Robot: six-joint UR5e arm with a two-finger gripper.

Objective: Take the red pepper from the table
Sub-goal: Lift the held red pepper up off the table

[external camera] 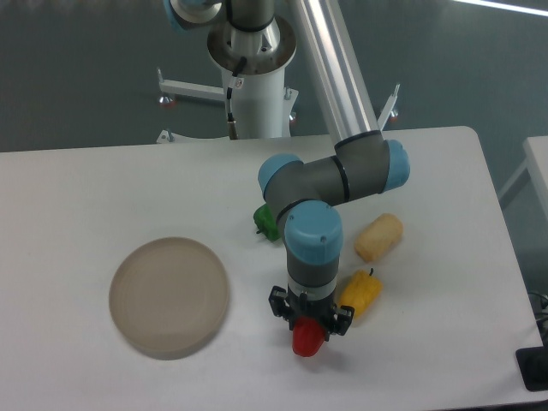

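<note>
Red pepper [307, 341] is held in the claw [310, 329], above the table [77, 188].

My arm comes down from its white base at the far side, a long silver tube slanting toward the near right. At a grey elbow with blue caps it folds back left, then a second blue-capped joint turns the wrist straight down. My claw [309, 330] hangs directly below that wrist, pointing downward, black fingers [279, 302] spread either side of it. They are closed on the red pepper.
</note>
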